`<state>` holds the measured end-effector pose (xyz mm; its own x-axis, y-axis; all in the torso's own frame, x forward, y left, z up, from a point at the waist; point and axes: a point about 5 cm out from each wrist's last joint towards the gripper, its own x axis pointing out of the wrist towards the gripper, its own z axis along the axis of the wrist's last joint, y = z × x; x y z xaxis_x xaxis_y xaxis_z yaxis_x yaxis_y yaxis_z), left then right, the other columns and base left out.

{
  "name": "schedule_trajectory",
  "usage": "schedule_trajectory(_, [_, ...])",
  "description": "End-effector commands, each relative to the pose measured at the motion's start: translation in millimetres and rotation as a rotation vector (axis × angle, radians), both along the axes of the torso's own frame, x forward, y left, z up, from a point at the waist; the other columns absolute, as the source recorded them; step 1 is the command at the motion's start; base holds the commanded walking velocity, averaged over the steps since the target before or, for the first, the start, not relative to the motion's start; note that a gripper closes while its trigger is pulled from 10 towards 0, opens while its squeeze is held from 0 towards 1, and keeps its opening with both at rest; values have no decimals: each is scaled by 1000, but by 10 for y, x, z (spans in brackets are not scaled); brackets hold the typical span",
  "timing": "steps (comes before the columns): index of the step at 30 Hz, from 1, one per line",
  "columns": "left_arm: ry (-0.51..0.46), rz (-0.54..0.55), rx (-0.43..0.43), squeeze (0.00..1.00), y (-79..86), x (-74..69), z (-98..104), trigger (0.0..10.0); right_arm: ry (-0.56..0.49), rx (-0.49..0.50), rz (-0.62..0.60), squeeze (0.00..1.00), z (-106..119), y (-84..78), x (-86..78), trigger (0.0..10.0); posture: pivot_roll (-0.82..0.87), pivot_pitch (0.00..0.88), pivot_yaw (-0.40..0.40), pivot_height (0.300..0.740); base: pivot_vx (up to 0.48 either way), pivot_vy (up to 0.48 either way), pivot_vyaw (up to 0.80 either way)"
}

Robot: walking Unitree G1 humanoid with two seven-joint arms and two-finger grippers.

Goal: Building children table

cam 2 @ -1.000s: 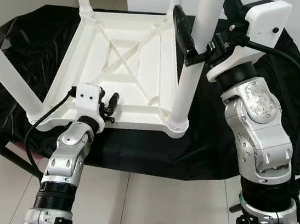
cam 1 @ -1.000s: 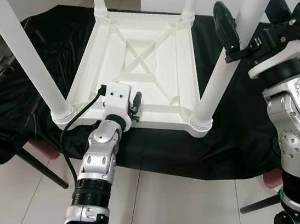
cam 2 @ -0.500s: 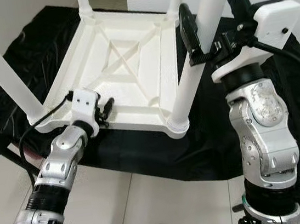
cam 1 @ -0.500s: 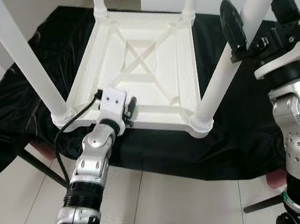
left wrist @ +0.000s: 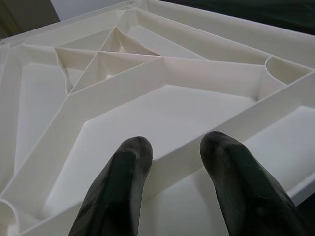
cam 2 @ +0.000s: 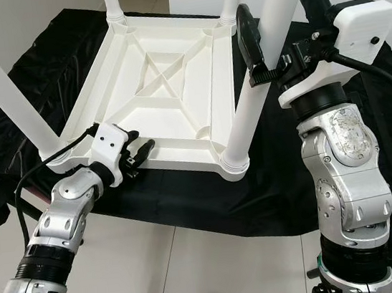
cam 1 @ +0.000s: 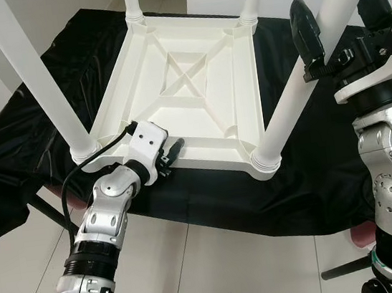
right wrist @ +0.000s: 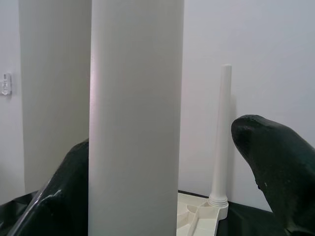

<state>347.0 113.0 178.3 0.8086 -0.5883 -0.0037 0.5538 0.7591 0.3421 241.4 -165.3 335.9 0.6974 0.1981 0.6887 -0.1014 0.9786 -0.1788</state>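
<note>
Your white children's table [cam 1: 195, 81] lies upside down on a black cloth [cam 1: 329, 172] that covers the tabletop, its ribbed underside facing up and its four legs standing upright. The leg at its 5 o'clock corner [cam 1: 297, 90] is the one your right end effector [cam 2: 279, 38] has its fingers around: one black finger [cam 2: 248, 35] sits on the leg's 9 o'clock side and the other on its 3 o'clock side. From the right wrist view the white leg [right wrist: 135, 118] stands between the two spread fingers, though you can't quite tell whether they press on it or just bracket it (the contact is hidden).

Your left end effector [cam 1: 170, 152] is at the table's near edge, around 7 o'clock, just beside the leg in that corner [cam 1: 35, 81]. In the left wrist view its two fingers [left wrist: 118, 191] are apart, with a raised rib of the underside running across past both fingertips.

White floor tiles [cam 1: 218, 259] show below the cloth's near edge at 6 o'clock.
</note>
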Motion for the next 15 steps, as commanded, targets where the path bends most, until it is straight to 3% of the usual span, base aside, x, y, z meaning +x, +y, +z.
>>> schedule_trajectory(1, [10,-38,44,0,16,-7,-42,10000,-16,8,-27,0,17,-29,-44,10000,-40,159,7,740,0,0,0])
schedule_trajectory(5, [42,-205,209,0,72,-79,-103,10000,-18,4,-29,0,27,-25,-39,10000,-39,164,10,740,0,0,0])
schedule_trajectory(7, [45,-226,228,0,82,-88,-103,10000,-19,4,-30,0,29,-24,-39,10000,-39,164,10,740,0,0,0])
schedule_trajectory(8, [17,-288,313,0,85,-118,-95,10000,-20,3,-31,0,33,-21,-39,10000,-39,164,12,740,0,0,0])
schedule_trajectory(9, [45,-317,337,0,97,-128,-119,10000,-20,4,-32,0,33,-21,-39,10000,-39,164,12,740,0,0,0])
schedule_trajectory(12, [69,-334,351,0,106,-135,-137,10000,-20,5,-32,0,33,-21,-39,10000,-39,164,12,740,0,0,0])
schedule_trajectory(14, [52,-381,463,0,157,-137,-132,10000,-21,9,-33,0,33,-24,-42,10000,-42,167,16,740,0,0,0])
schedule_trajectory(15, [52,-381,463,0,157,-137,-132,10000,-21,9,-33,0,33,-24,-42,10000,-42,167,16,740,0,0,0])
